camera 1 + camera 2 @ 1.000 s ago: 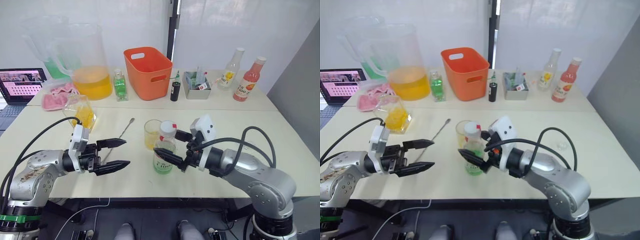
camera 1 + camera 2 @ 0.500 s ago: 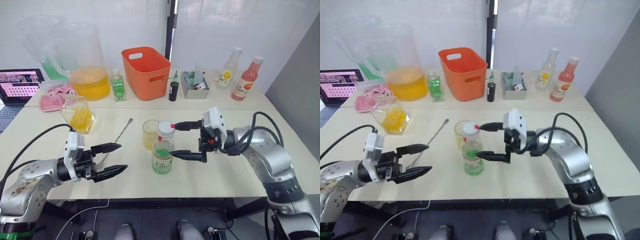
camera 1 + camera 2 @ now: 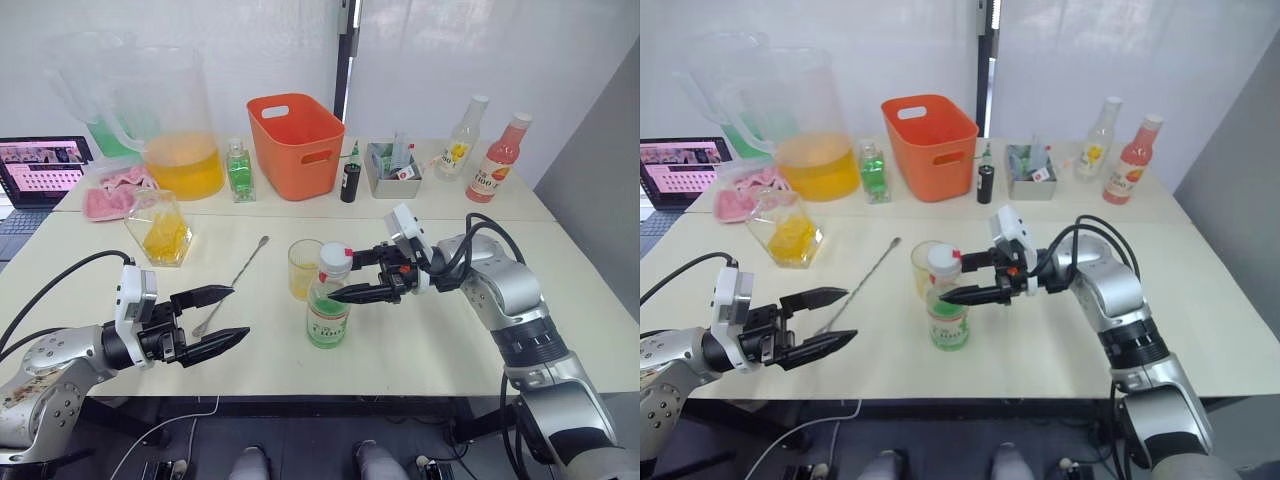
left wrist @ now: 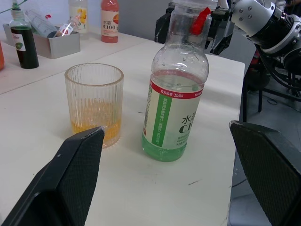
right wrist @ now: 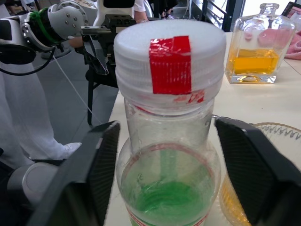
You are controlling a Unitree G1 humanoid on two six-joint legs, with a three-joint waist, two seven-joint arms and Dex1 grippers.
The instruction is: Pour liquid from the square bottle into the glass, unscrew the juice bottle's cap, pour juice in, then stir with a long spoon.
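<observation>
The juice bottle [image 3: 326, 312] stands upright near the table's front, with a green label, pale green liquid and a white cap [image 5: 169, 52] marked with red tape. My right gripper [image 3: 340, 273] is open, one finger [image 5: 89, 174] on each side of the neck just under the cap, with gaps showing. The glass [image 3: 303, 268], holding a little orange liquid, stands right behind the bottle. The long spoon [image 3: 236, 270] lies flat to its left. Further left stands the square bottle [image 3: 160, 228] with orange liquid. My left gripper [image 3: 238, 312] is open and empty, left of the juice bottle.
On the back table stand two large pitchers [image 3: 180, 130], a small green bottle [image 3: 239, 172], an orange basket [image 3: 297, 145], a dark bottle [image 3: 349, 183], a grey tray [image 3: 393, 168], a flower-label bottle [image 3: 463, 138] and a pink bottle [image 3: 497, 160]. A laptop [image 3: 40, 168] sits far left.
My right gripper has shifted slightly sideways at the bottle's neck, its fingers now flanking the neck. My left gripper has stayed in about the same place, still open.
</observation>
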